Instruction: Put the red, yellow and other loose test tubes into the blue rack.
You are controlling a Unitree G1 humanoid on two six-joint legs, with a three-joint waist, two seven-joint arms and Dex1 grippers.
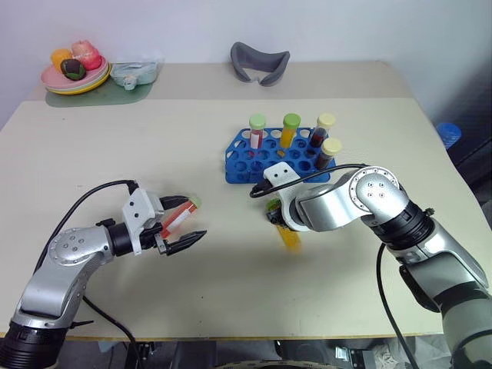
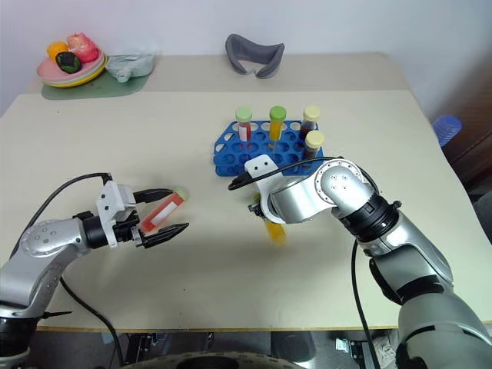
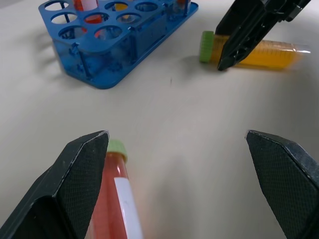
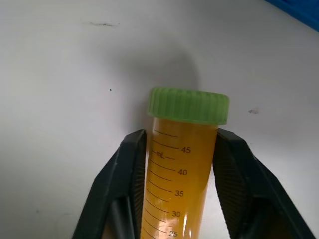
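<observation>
Two pincers, right pincer [image 4: 182, 199] clamping yellow tube [image 4: 179, 169], left pincer [image 3: 184, 184] open

A beige table [image 1: 92, 154] stands against a plain white wall [image 1: 346, 27].

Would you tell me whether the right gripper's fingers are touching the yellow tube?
Touching: in the right wrist view both fingers of the right gripper press against the yellow tube.
</observation>
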